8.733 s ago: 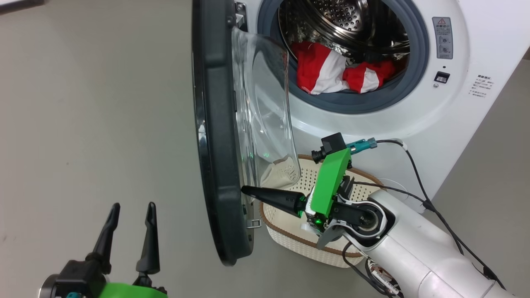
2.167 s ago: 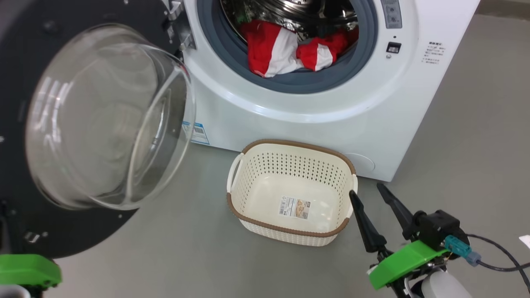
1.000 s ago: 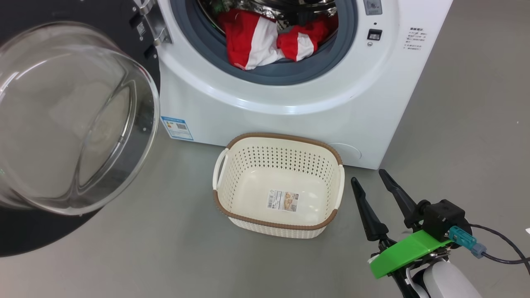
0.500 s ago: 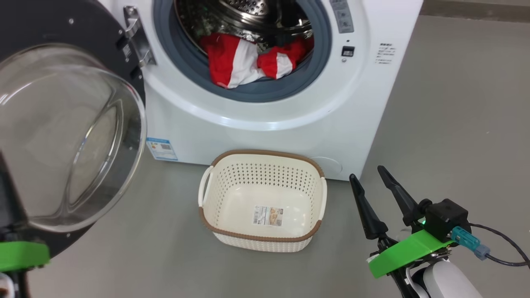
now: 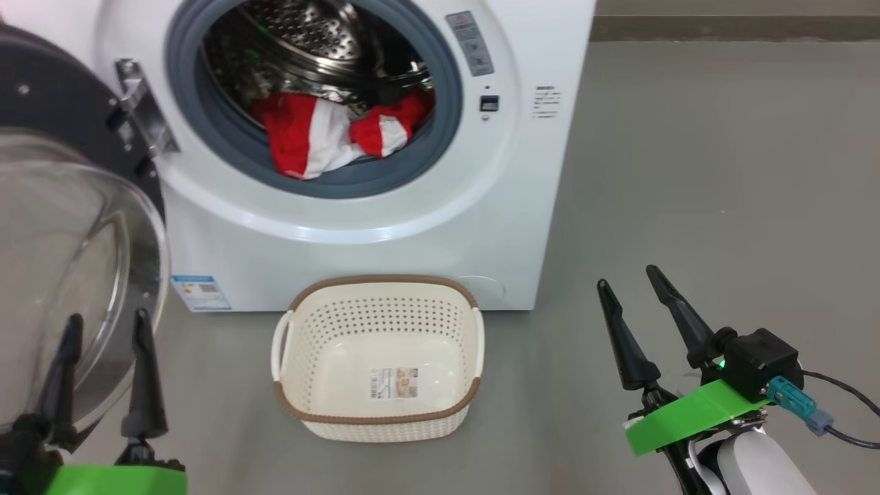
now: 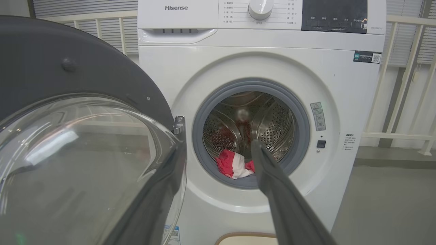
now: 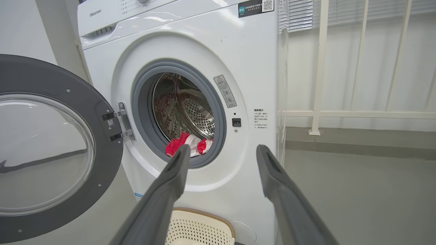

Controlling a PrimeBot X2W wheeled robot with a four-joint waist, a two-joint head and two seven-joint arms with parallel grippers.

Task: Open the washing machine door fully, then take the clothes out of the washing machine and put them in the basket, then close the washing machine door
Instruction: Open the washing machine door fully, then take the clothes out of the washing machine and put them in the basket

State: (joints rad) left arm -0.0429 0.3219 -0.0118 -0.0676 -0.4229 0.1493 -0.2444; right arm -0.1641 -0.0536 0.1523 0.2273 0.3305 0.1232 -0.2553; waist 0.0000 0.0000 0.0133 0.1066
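Note:
The white washing machine (image 5: 385, 227) stands ahead with its door (image 5: 62, 110) swung wide to the left, black rim and glass bowl facing me. The red and white clothes (image 5: 330, 134) lie at the front of the steel drum, on the grey ring. The cream basket (image 5: 385, 282) sits empty on the floor before the machine. My left gripper (image 5: 106, 317) is open at the lower left, close in front of the glass bowl, holding nothing. My right gripper (image 5: 628, 277) is open to the right of the basket. The left wrist view looks past my left gripper (image 6: 219, 144) at the clothes (image 6: 233, 165); the right wrist view past my right gripper (image 7: 223, 148) at the clothes (image 7: 190, 143).
Grey floor (image 5: 722, 172) stretches to the right of the machine. A white railing (image 7: 320, 68) and a wall stand behind and to its right. A dark cable (image 5: 845, 419) trails from my right wrist. A blue label (image 5: 199, 292) marks the machine's lower left front.
The head camera has swung, so machine and basket now sit further left in its picture. My left gripper's open fingers have come into that view at the lower left. The right gripper has moved away from the door, turned and opened.

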